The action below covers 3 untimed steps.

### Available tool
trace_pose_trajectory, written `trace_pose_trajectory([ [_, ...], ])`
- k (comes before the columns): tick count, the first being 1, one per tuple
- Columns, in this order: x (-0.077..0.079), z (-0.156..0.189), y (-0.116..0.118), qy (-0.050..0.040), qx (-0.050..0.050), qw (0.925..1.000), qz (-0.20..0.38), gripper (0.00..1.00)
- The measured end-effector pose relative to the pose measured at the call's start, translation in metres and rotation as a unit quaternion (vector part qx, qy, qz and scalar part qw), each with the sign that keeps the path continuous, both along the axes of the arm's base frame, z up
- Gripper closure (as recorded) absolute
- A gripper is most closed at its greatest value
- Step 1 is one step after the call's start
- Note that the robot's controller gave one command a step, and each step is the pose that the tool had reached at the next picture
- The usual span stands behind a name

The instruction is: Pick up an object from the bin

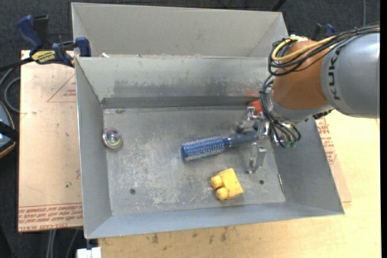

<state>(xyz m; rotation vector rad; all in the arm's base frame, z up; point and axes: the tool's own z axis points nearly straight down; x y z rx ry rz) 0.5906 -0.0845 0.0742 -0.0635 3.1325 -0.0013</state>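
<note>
Holding few things, the grey bin (92, 130) takes the arm (338, 81) from 3 o'clock. Its tool (258, 157) sits by the handle end of the blue hairbrush (205, 147), mid-bin; apart or together, I cannot tell. A yellow block (226, 184) lies at 6 o'clock, a shiny round trinket (112, 139) at 9.

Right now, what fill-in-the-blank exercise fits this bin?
The brush in the middle of the bin is ____.
The blocky toy nearer the front is ____.
The claw hangs close to the brush's ____, not its bristles.
The shiny round thing lies at the view's ____ side.
Missing: blue; yellow; handle; left.
</note>
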Motion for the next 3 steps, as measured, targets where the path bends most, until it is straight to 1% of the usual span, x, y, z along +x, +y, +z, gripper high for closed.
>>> trace_pose_trajectory([
  [1, 0.002, 0.001, 0.0, -0.0037, 0.0, 1.0, 0.0, 1.0],
  [2, 0.019, 0.121, 0.003, -0.0008, -0.001, 0.9967, 0.082, 1.0],
  [3, 0.01, 0.183, -0.012, 0.0007, -0.002, 0.9794, 0.202, 1.0],
])
